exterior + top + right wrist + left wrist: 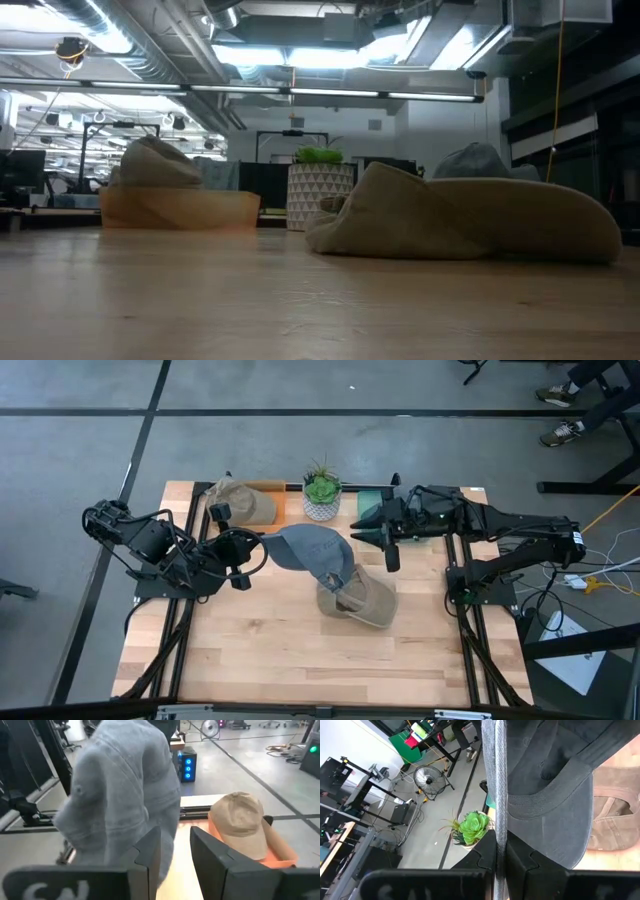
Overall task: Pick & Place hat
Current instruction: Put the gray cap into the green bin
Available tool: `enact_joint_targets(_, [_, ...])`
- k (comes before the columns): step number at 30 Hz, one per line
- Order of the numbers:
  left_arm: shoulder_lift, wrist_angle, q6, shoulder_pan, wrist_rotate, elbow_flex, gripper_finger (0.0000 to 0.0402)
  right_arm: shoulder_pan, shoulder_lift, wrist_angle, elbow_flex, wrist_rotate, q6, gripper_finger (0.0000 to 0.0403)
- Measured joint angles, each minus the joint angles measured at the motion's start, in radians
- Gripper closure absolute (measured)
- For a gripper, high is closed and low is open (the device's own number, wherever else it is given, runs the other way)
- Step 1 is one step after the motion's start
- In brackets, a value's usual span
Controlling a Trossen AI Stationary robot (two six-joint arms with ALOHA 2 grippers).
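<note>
A grey-blue hat (312, 550) hangs above the table's middle with my left gripper (248, 557) shut on its brim. Its crown (120, 795) fills much of the left half of the right wrist view. My right gripper (175, 852) stands open just right of that crown (375, 545), and nothing is between its fingers. A tan hat (360, 600) lies on the table, partly under the grey one, and shows in the low view (470, 220). Another tan hat (245, 500) sits on an orange tray (180, 208) at the far left. My left gripper pinches the grey hat's brim (500, 825) between its two fingers (520, 862). The brim shows edge-on in the wrist view. The fingers come from the table's left, slanting slightly down. The hat is lifted clear of the table, crown toward the right. My right gripper's finger (150, 850) is close to the crown; whether they touch I cannot tell.
A potted green plant (322, 495) stands at the far middle, with a green patch (368, 498) to its right under my right arm. Bare wooden tabletop (300, 660) stretches across the near half.
</note>
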Motion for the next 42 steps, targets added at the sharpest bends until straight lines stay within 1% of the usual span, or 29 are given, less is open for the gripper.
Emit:
enact_joint_targets(2, [0.000,0.000,0.000,0.000,0.000,0.000,0.0387,0.000,0.000,0.012,0.000,0.001,-0.005,0.0299])
enact_joint_targets(5, [0.000,0.000,0.000,0.000,0.000,0.000,0.0387,0.000,0.000,0.033,0.000,0.002,0.034,0.0297])
enact_joint_targets(7, [0.000,-0.001,0.001,0.000,0.000,0.000,0.0387,0.000,0.000,0.049,0.000,0.002,0.075,0.0290])
enact_joint_targets(9, [0.000,-0.002,0.001,0.004,0.000,0.000,0.0387,0.000,0.000,0.060,0.000,0.002,0.115,0.0275])
enact_joint_targets(11, [0.000,-0.003,0.001,0.007,0.000,0.000,0.0387,0.000,0.000,0.064,0.000,0.003,0.152,0.0251])
enact_joint_targets(13, [0.000,-0.003,0.001,0.011,0.000,0.000,0.0387,0.000,0.000,0.064,0.000,0.027,0.172,0.0219])
enact_joint_targets(15, [0.000,-0.003,0.001,0.017,0.001,0.000,0.0386,0.000,0.000,0.064,0.000,0.087,0.179,0.0184])
enact_joint_targets(17, [0.000,-0.003,0.001,0.023,0.006,0.000,0.0386,0.000,0.000,0.062,0.000,0.173,0.181,0.0148])
enact_joint_targets(19, [0.000,-0.003,0.002,0.030,0.017,0.000,0.0386,0.000,0.000,0.056,0.000,0.242,0.181,0.0119])
enact_joint_targets(21, [0.000,-0.003,0.002,0.033,0.022,0.000,0.0386,0.000,0.000,0.055,0.000,0.281,0.189,0.0098])
enact_joint_targets(24, [0.000,-0.005,0.003,0.033,0.021,0.000,0.0386,0.000,0.001,0.055,0.000,0.289,0.214,0.0081])
enact_joint_targets(26, [0.000,-0.007,0.003,0.032,0.021,0.000,0.0386,0.000,0.002,0.053,0.000,0.269,0.205,0.0078])
enact_joint_targets(27, [0.000,-0.008,0.003,0.032,0.021,0.000,0.0386,0.001,0.002,0.052,0.000,0.239,0.185,0.0078])
enact_joint_targets(31, [0.000,-0.008,0.002,0.032,0.020,0.000,0.0386,0.016,0.001,0.049,0.000,0.064,0.090,0.0077])
enact_joint_targets(34, [0.000,-0.008,0.001,0.032,0.019,0.000,0.0386,0.030,0.001,0.049,0.000,-0.022,0.047,0.0077])
enact_joint_targets(37, [0.000,-0.007,-0.014,0.032,0.018,0.000,0.0386,0.041,0.000,0.024,0.000,-0.053,0.038,0.0077])
enact_joint_targets(42, [0.000,-0.007,-0.060,0.032,0.020,0.000,0.0386,0.049,0.013,0.008,0.001,-0.032,0.037,0.0077])
